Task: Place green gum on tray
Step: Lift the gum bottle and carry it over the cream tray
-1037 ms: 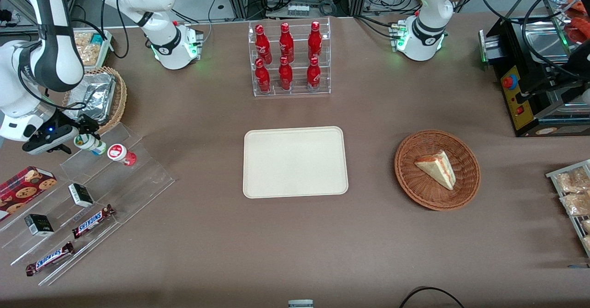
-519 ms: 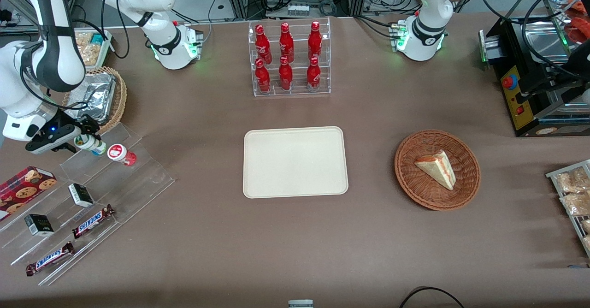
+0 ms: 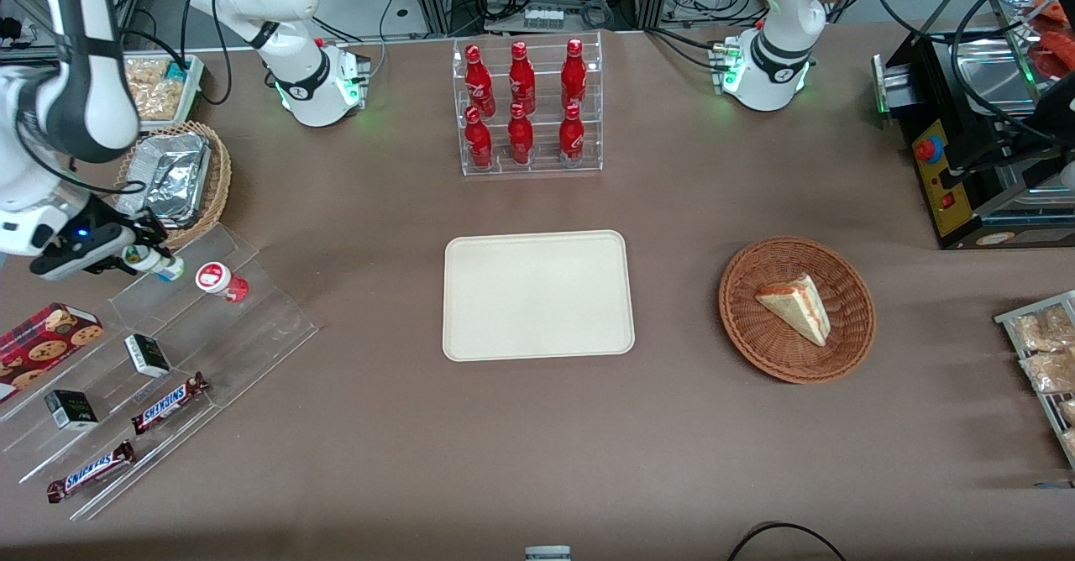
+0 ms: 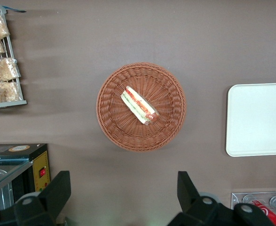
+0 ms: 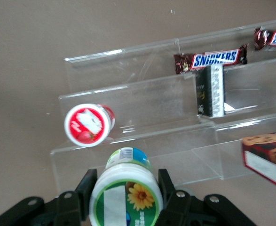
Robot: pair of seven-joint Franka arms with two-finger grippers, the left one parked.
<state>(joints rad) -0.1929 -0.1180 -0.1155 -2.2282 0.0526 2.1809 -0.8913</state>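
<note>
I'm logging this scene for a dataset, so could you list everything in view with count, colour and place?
green gum: one, white with green lid, held over the clear stepped rack
red-lidded bottle: one, on the rack's middle step beside the gum
Snickers bars: two, brown, on the rack's lower steps
small dark boxes: two, on the rack
cookie box: one, red, on the rack
tray: one, cream, mid-table
red drink bottles: six, in a clear stand
wicker basket: one, brown, holding a sandwich wedge, toward the parked arm's end
foil container: one, silver, in a second basket
gripper: fingers shut on the gum
</note>
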